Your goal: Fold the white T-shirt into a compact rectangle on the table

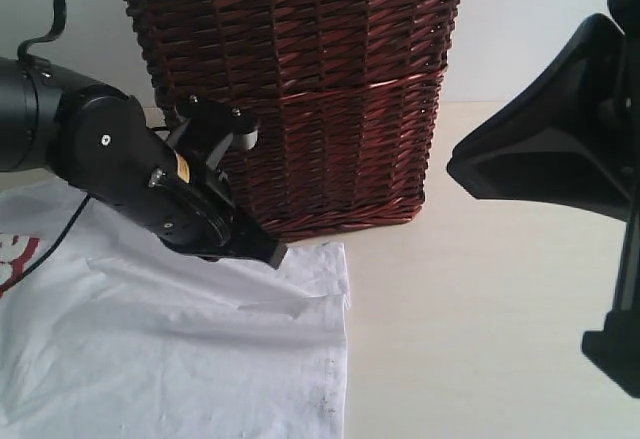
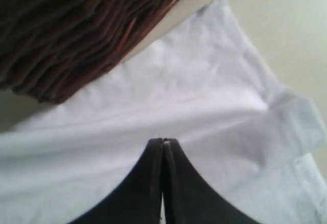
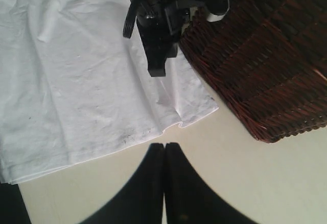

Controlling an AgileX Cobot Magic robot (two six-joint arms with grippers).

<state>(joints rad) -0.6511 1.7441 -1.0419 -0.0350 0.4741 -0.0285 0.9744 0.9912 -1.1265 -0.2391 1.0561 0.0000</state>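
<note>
T-shirt [image 1: 180,349]: white, spread flat on table [image 1: 480,309], lower left of exterior view, far edge against basket [image 1: 320,109] | left gripper [image 1: 272,252]: jaws clenched together, tip over T-shirt's far edge beside basket, contact with cloth unclear | right gripper [image 3: 164,150]: jaws clenched together, high over table, well clear of T-shirt's side edge

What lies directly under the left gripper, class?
The white T-shirt lies spread under the shut left gripper, near the shirt's corner by the wicker basket. The table beneath the shirt is covered, so unseen there.
</note>
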